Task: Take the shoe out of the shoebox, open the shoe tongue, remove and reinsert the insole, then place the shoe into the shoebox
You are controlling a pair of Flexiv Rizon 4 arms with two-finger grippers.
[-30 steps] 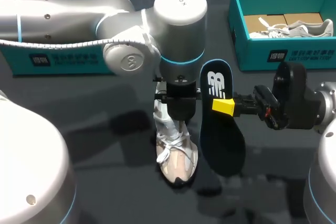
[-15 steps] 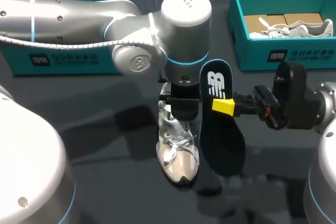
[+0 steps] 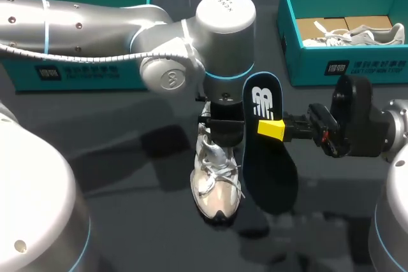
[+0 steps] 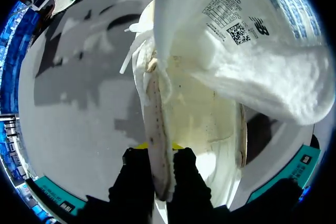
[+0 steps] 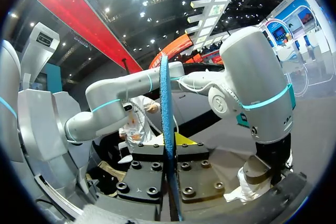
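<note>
Shoe (image 3: 217, 190) sits upright on the dark table (image 3: 127, 176), toe toward me; pale mesh upper, loose white laces. My left gripper (image 4: 159, 149) pinches its side wall, one finger inside and one outside, narrow gap. The padded white tongue (image 4: 247, 40) stands lifted ahead of the gripper. My right gripper (image 5: 169, 144) clamps the insole (image 3: 271, 164) on edge in the air, well above the shoe: thin, long oval, dark top, blue underside. Teal cardboard shoebox (image 3: 319, 68) is far right, well apart.
</note>
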